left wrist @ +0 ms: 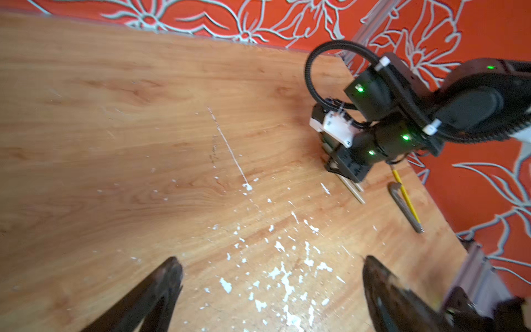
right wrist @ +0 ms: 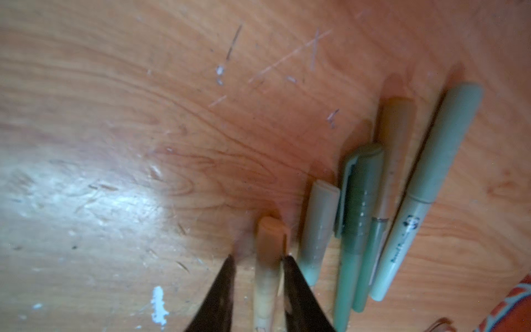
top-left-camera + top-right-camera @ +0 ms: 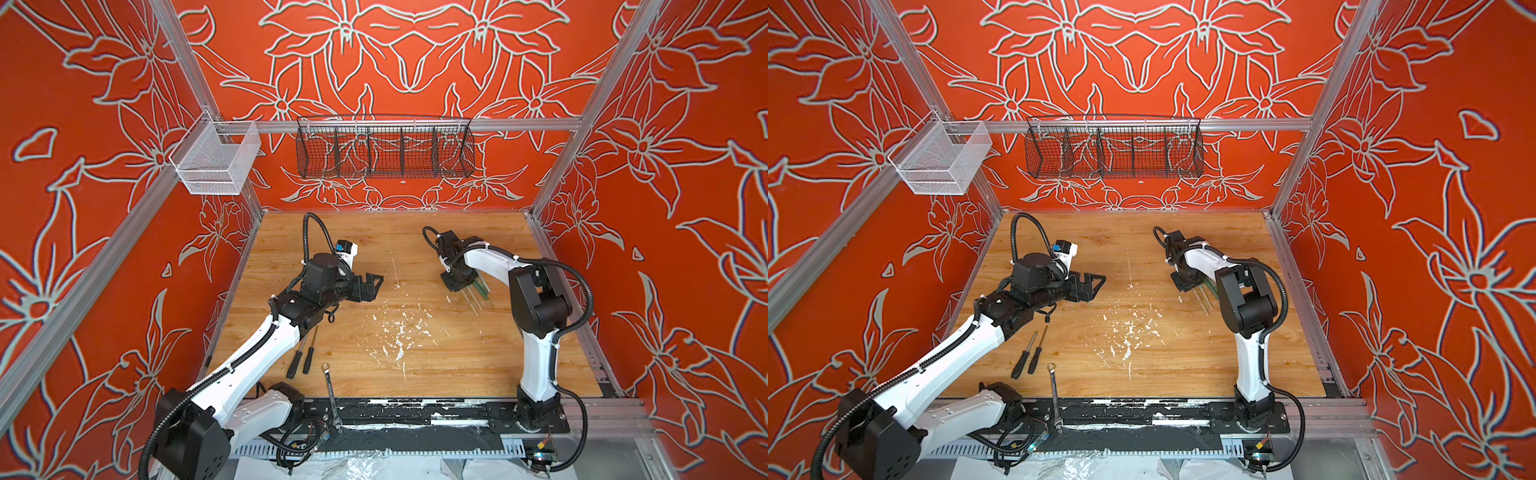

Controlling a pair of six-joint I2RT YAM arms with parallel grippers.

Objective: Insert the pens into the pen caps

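Your right hand (image 2: 258, 258) straddles the beige capped pen (image 2: 268, 244), loosened, with a gap at 1 finger (image 2: 221, 290); 4 more pens (image 2: 359, 195) lie on the surface (image 2: 115, 115) just beside it. Your left hand (image 1: 273, 258) gapes wide, empty.

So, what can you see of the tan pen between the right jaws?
The tan pen is slim and looks plastic; its rounded end, seemingly a cap with clip, is darker orange, the rest paler. It lies flat on the wooden table beside a row of greenish pens. The right gripper straddles it, jaws slightly apart, one seemingly touching it.
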